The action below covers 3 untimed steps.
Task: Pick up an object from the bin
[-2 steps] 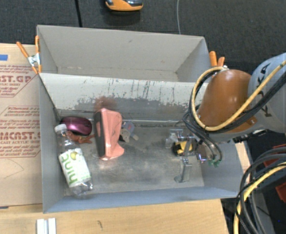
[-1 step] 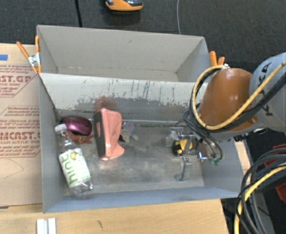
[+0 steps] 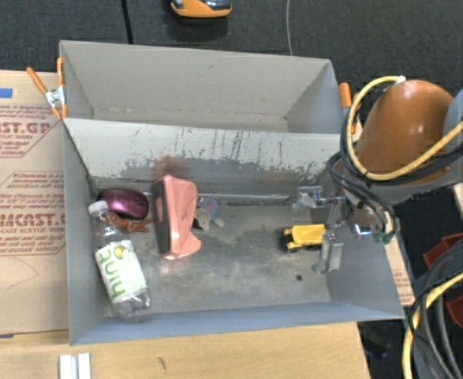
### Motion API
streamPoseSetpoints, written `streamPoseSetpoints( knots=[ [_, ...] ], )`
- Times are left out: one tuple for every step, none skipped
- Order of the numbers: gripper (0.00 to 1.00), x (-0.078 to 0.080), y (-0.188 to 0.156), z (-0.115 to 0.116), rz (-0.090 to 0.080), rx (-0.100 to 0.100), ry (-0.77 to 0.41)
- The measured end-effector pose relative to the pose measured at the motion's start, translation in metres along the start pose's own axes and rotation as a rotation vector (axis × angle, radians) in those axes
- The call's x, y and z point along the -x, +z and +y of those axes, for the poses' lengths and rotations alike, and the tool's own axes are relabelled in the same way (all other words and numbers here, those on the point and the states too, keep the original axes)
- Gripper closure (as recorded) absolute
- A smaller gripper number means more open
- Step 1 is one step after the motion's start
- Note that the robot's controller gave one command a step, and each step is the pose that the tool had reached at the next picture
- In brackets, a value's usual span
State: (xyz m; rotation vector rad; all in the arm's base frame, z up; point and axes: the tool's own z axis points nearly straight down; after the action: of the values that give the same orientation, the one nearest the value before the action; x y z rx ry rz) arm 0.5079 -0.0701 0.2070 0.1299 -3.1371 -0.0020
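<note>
My gripper (image 3: 319, 229) is low at the right end of the bin, open, with one finger (image 3: 310, 199) toward the back wall and the other finger (image 3: 327, 257) toward the front. A small yellow and black toy vehicle (image 3: 302, 237) lies on the bin floor just left of the gap between them, reaching a little into it. I cannot tell whether either finger touches it.
At the left end lie a clear bottle with a green and white label (image 3: 121, 271), a magenta rounded thing (image 3: 125, 204) and a pink thing with a black strip (image 3: 176, 216). A small grey piece (image 3: 207, 213) sits beside the pink one.
</note>
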Motion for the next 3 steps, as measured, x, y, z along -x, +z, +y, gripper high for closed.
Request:
streamPoseSetpoints(
  knots=[
    [0.0, 0.009, -0.011, -0.02, -0.011, -0.007, -0.073],
    [0.0, 0.008, 0.043, -0.005, -0.007, -0.002, -0.111],
    [0.0, 0.001, 0.072, -0.007, 0.001, 0.002, -0.121]
  ],
)
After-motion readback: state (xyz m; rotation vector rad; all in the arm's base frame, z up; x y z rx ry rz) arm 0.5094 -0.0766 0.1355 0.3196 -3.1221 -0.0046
